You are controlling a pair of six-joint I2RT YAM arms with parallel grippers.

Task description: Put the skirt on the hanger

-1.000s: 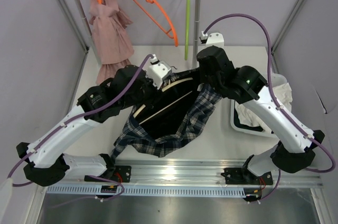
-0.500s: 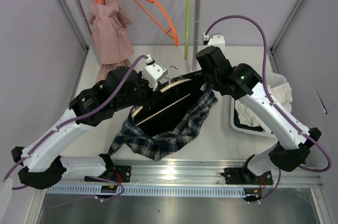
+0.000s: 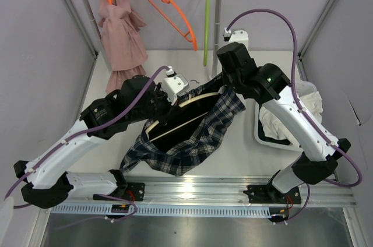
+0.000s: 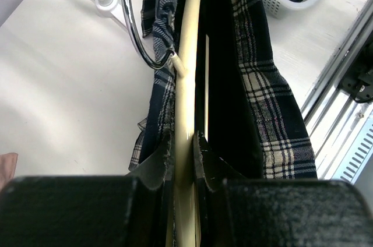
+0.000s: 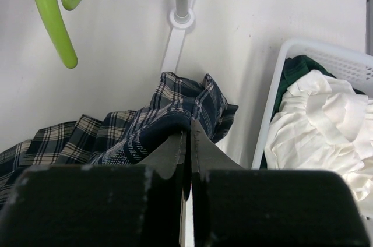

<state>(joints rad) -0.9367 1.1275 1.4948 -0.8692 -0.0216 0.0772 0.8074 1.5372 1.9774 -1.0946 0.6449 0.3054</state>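
The dark plaid skirt [image 3: 192, 136] hangs open between my two arms above the table, its waistband spread around the cream hanger [image 3: 195, 98]. My left gripper [image 3: 175, 92] is shut on the hanger's cream bar [image 4: 185, 84], with the metal hook [image 4: 137, 37] curving off to the left and plaid fabric [image 4: 262, 84] on both sides. My right gripper [image 3: 224, 81] is shut on a fold of the skirt's waistband [image 5: 169, 119], pinched between the fingertips [image 5: 175, 148]. The skirt's hem sags toward the near table edge.
A white basket [image 3: 263, 136] with white cloth [image 5: 326, 124] stands at the right. A rack at the back carries a pink garment [image 3: 119, 31], an orange hanger [image 3: 172, 8] and a lime-green hanger [image 5: 52, 14]. The rack's post foot [image 5: 180, 17] is close beyond my right gripper.
Both grippers have shifted slightly, staying at about the same height. The skirt's right waistband has been pulled farther up and over the hanger's right end.
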